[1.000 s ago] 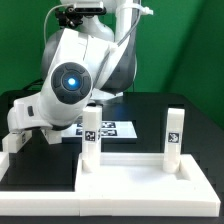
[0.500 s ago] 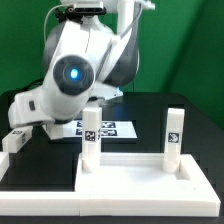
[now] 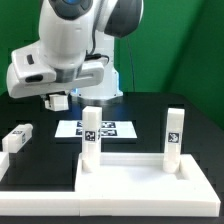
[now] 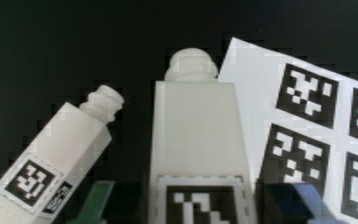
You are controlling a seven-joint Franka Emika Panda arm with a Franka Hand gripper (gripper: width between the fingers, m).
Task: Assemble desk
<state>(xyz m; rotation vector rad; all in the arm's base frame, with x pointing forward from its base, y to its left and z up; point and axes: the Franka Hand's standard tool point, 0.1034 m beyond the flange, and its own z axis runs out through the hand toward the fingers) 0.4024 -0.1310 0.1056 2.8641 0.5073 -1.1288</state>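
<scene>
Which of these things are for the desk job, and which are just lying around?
For the job: desk top, upright legs, held leg, loose leg.
Just lying about: marker board.

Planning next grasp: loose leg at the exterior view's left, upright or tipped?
Tipped. The leg lies on its long side on the table, unlike the two legs standing on the desk top.
</scene>
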